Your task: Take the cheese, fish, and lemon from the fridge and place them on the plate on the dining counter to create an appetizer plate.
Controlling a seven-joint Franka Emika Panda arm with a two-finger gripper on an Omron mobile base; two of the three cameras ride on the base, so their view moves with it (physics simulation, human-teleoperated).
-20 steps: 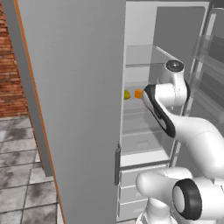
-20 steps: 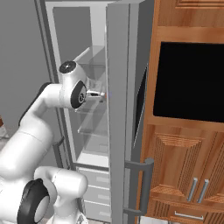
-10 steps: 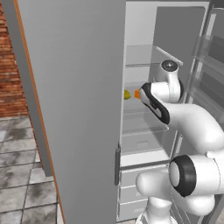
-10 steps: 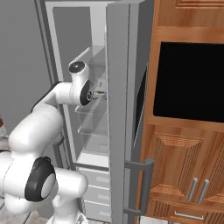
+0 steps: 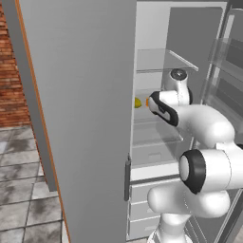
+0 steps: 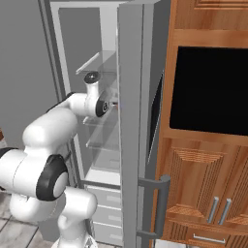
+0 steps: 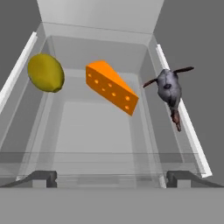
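On a clear glass shelf inside the open fridge (image 5: 85,123) lie three foods. In the hand view the yellow-green lemon (image 7: 46,72) is at the left, the orange cheese wedge (image 7: 112,87) in the middle and the grey fish (image 7: 169,92) at the right. My gripper (image 7: 111,178) is open, its fingertips (image 7: 43,176) wide apart at the shelf's front edge, a short way from the cheese. From the left base view the lemon (image 5: 137,102) and a sliver of cheese (image 5: 147,101) peek past my hand. My gripper (image 6: 115,103) points into the fridge (image 6: 131,145).
The fridge's left door (image 5: 76,95) stands open beside my arm, and the right door (image 6: 138,169) with its bar handle (image 6: 160,208) on the other side. Glass shelves (image 5: 163,59) sit above and below my hand. Brown wooden cabinets (image 6: 208,169) with a dark oven front stand at the right.
My arm has stretched forward, carrying the hand deeper into the fridge toward the shelf with the food. The foods have not moved.
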